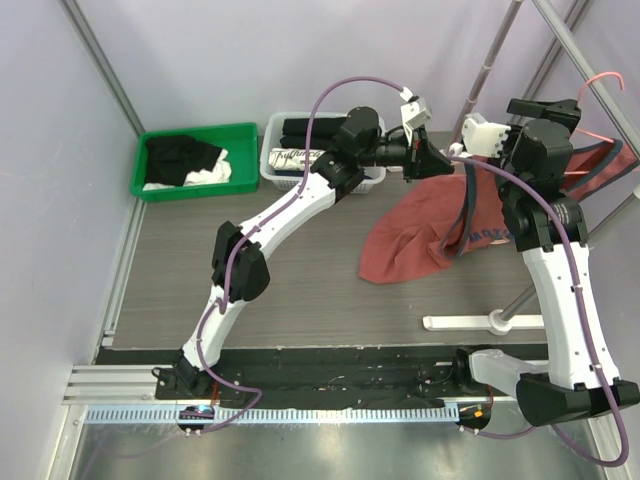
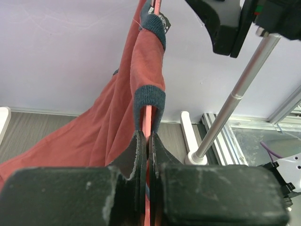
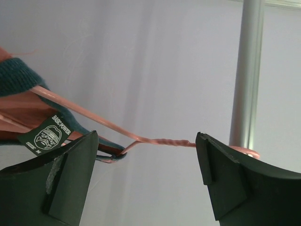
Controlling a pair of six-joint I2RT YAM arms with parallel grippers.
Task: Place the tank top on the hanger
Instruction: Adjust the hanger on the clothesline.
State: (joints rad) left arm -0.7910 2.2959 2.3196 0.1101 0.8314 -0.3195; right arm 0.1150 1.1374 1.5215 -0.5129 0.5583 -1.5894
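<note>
The rust-red tank top [image 1: 425, 228] hangs from the upper right and trails down onto the table. In the left wrist view its navy-trimmed strap [image 2: 149, 100] loops around the pink wire of the hanger [image 2: 148, 120]. My left gripper [image 2: 148, 135] is shut on that wire just below the strap. The hanger's hook [image 1: 606, 80] rests on the rack bar. My right gripper [image 3: 146, 137] stands wide open, and the hanger's twisted neck [image 3: 171, 141] crosses the gap between its fingers without touching them. The tank top's label [image 3: 47, 136] shows at the left.
A green bin [image 1: 195, 160] of black and white clothes and a white basket [image 1: 300, 152] of folded clothes sit at the back. The rack's metal pole [image 2: 235, 94] rises from a white foot [image 1: 485, 322] on the right of the table, close to both grippers.
</note>
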